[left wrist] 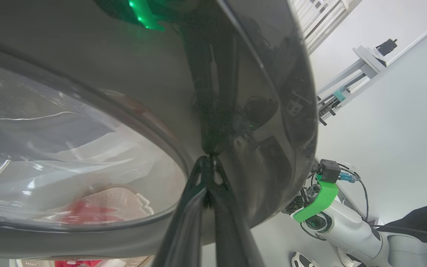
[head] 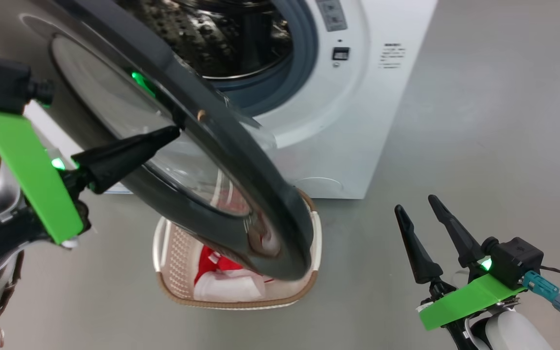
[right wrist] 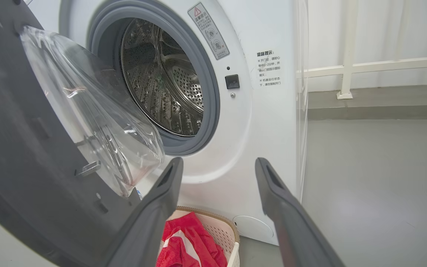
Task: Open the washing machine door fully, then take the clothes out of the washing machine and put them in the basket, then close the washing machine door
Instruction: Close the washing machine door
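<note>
Closing looks next | left gripper (head: pixel 173 131) pinched shut, tips touching washing machine door (head: pixel 241 160) on its outer rim | washing machine (head: pixel 353 121) far right beyond | right gripper (head: pixel 416 204) wide, empty, well apart.

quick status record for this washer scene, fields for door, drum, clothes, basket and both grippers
basket: on floor before the washing machine
clothes: red and white, in the basket
door: partly open, hanging over the basket
drum: no clothes visible inside
left gripper: fingers shut, tips against door's black rim
right gripper: open, holding nothing, clear of door
</note>
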Available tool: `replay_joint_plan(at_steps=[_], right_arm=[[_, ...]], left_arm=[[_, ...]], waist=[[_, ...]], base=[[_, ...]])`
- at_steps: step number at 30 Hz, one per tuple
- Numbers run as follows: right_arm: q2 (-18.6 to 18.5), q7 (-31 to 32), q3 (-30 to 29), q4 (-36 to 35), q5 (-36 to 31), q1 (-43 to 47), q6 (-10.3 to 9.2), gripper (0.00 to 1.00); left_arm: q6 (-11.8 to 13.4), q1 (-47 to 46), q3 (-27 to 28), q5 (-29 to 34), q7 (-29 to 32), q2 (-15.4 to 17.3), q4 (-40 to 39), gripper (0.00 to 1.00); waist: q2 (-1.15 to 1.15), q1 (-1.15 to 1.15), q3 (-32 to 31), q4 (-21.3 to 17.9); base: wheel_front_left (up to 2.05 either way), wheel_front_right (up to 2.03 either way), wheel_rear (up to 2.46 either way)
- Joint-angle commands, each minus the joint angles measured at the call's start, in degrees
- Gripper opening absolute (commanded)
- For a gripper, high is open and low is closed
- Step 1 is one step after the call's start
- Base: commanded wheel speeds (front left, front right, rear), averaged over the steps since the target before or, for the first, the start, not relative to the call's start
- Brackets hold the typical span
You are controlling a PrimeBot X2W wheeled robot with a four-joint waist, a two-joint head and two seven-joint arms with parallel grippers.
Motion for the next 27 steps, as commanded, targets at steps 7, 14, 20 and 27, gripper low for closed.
replay_joint_plan(at_steps=[7, 14, 20, 27], right_arm=[[0.81, -0.36, 0.18, -1.94, -0.22, -0.66, 0.36, 1.0], [1.56, -0.36, -0.24, -2.27, -0.25, -1.24, 0.36, 1.0], [2.16, -0.36, -0.86, -2.51, -0.29, -1.41, 0.36, 1.0], [2.55, -0.36, -1.34, -2.59, -0.41, -1.3, 0.36, 1.0]], left_arm=[[-0.41, -6.55, -2.94, 0.73, -8.19, 3.1, 2.65, 0.0], [-0.41, -10.01, -5.36, 0.9, -14.86, 4.0, 6.69, 0.0], [-0.41, -12.43, -7.54, 0.47, -19.78, 5.54, 10.27, 0.0], [-0.41, -13.3, -11.14, -0.94, -23.2, 6.71, 12.31, 0.0]], waist=[[0.0, 0.0, 1.83, -5.37], [0.0, 0.0, 3.0, -8.14], [0.0, 0.0, 3.82, -10.38], [0.0, 0.0, 3.85, -11.07]], base=[[0.0, 0.0, 0.0], [0.0, 0.0, 0.0], [0.0, 0.0, 0.0], [0.0, 0.0, 0.0]])
